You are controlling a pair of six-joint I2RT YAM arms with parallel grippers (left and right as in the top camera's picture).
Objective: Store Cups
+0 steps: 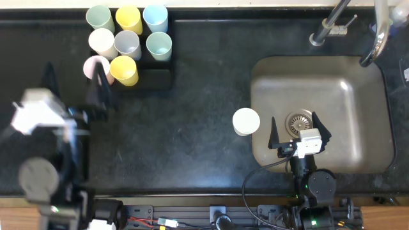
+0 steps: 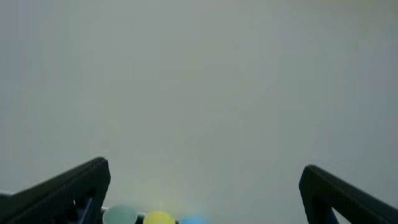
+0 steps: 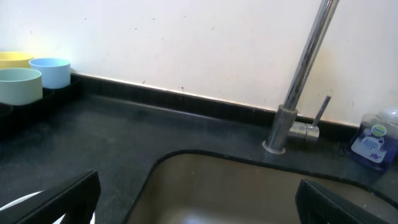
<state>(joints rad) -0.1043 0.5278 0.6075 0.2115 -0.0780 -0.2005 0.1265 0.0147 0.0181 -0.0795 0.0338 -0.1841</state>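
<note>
Speckled black counter (image 1: 192, 128), white cup (image 1: 246, 121), yellow cup (image 1: 124, 70)

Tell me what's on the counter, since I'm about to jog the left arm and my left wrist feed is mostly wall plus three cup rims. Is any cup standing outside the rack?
Observer: Yes, one white cup stands on the counter at the left rim of the sink.
Operator: Is the right gripper holding it?
Observer: No. The right gripper is open above the sink basin, beside that cup, with nothing between its fingers.
Operator: Any room in the rack?
Observer: It looks so. The rack is bare just right of the front yellow cup.
</note>
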